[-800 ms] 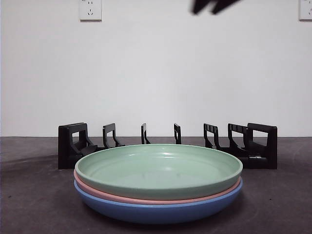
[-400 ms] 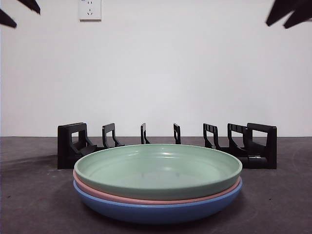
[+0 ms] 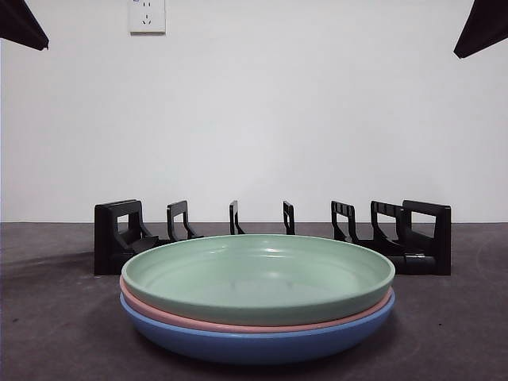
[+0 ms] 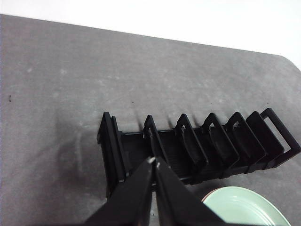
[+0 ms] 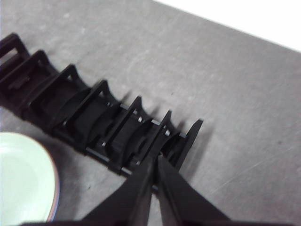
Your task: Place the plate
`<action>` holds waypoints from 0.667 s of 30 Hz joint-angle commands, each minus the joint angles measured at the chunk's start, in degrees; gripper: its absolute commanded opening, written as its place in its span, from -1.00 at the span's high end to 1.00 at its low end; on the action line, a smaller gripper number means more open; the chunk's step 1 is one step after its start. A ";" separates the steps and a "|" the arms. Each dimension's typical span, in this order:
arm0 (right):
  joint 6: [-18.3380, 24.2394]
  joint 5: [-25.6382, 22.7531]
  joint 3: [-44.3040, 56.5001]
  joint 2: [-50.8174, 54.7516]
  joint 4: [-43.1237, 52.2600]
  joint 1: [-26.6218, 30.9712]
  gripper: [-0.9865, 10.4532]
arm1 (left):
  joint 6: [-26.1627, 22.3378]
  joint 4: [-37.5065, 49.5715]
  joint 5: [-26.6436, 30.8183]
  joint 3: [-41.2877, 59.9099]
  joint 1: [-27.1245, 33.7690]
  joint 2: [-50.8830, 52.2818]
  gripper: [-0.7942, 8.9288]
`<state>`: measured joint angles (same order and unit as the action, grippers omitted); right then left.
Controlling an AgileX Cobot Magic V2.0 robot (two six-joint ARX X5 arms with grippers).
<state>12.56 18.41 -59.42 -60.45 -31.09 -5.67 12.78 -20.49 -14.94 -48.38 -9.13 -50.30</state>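
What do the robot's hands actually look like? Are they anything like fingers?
Not much like fingers. The left gripper and the right gripper each end in two flat, matte black jaws that taper to a narrow point, like a long beak. The left tips show a small pale scuff. No cables, labels or markings are visible. In the front view only plain black tips show at the top corners.

You're looking at a plain white wall — a white power socket sits high on it — behind a dark grey table with a matte, lightly speckled top under even light.
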 commanded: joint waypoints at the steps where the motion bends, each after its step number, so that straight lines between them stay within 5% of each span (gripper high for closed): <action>1: -0.72 0.20 -0.55 -0.11 1.42 -0.13 0.80 | -0.22 0.79 -0.13 -0.96 -0.11 -0.20 0.82; 6: -0.72 0.17 -0.55 -0.11 2.36 -0.13 0.80 | -1.09 1.22 -0.11 -0.79 -0.13 -0.17 0.82; 8: -0.72 0.17 -0.55 -0.11 2.34 -0.13 0.80 | -6.58 1.36 1.16 0.22 -0.02 1.62 0.82; 12: -0.72 0.20 -0.55 -0.11 2.36 -0.13 0.80 | -10.84 12.33 12.39 16.94 1.07 13.99 0.82; 15: -0.72 0.15 -0.55 -0.11 2.36 -0.13 0.80 | -10.86 20.00 15.10 31.87 4.04 26.23 0.82; 20: -0.72 0.17 -0.55 -0.11 2.36 -0.13 0.80 | -11.50 17.53 16.68 46.58 8.55 43.87 0.82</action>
<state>12.53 18.41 -59.42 -60.38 -29.30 -5.63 2.33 -3.88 1.63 -2.61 -0.71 -8.86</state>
